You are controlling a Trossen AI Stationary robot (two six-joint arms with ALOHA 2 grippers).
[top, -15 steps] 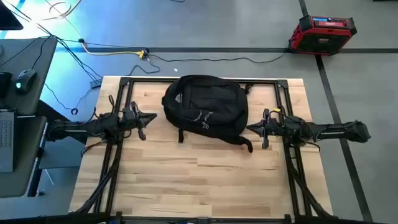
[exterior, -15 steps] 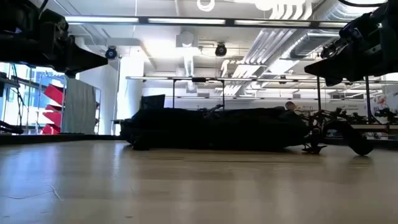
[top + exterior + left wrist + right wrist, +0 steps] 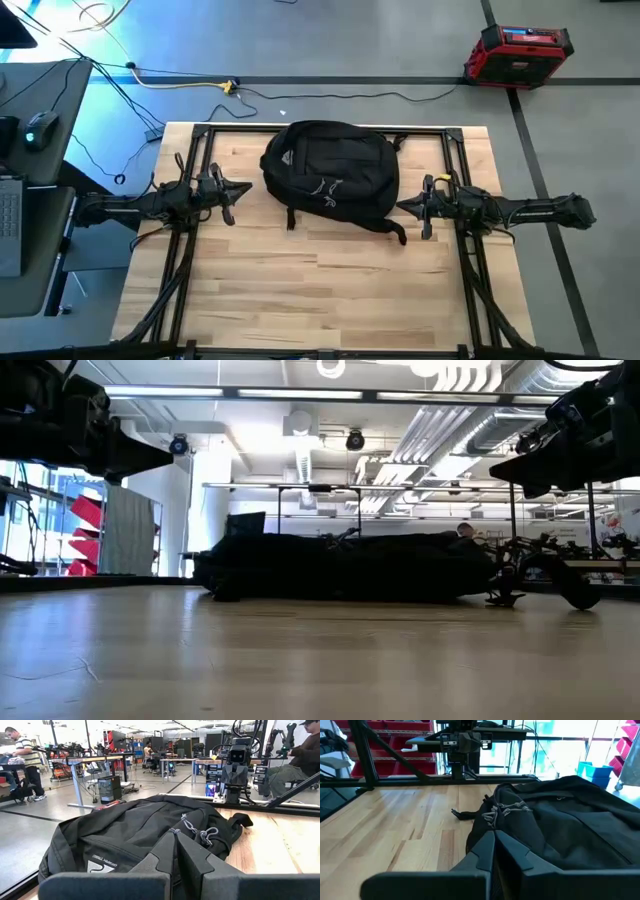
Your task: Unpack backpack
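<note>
Across the far half of the wooden table [image 3: 330,290] lay the backpack [image 3: 330,172], flat on its back, zipped up as far as the views showed, its white logo toward the left arm's side and its straps trailing toward the near edge. It was the biggest thing on the table and sat between the two arms, touching neither.

Nothing had yet been unpacked, so the step in hand looked like opening the bag. Done well, that would probably mean one arm pinning the fabric while the other took the grey zipper pulls [image 3: 197,831] (they lay bunched on top, near the middle) and drew them along the seam rather than upward, since the soft shell would likely lift with any vertical tug.

Smaller still, the left gripper [image 3: 238,189] hung just beside the logo end, fingers pressed together and holding nothing. The right gripper [image 3: 408,207] hung just beside the opposite end, likewise closed and empty, pointing at the bag.
</note>
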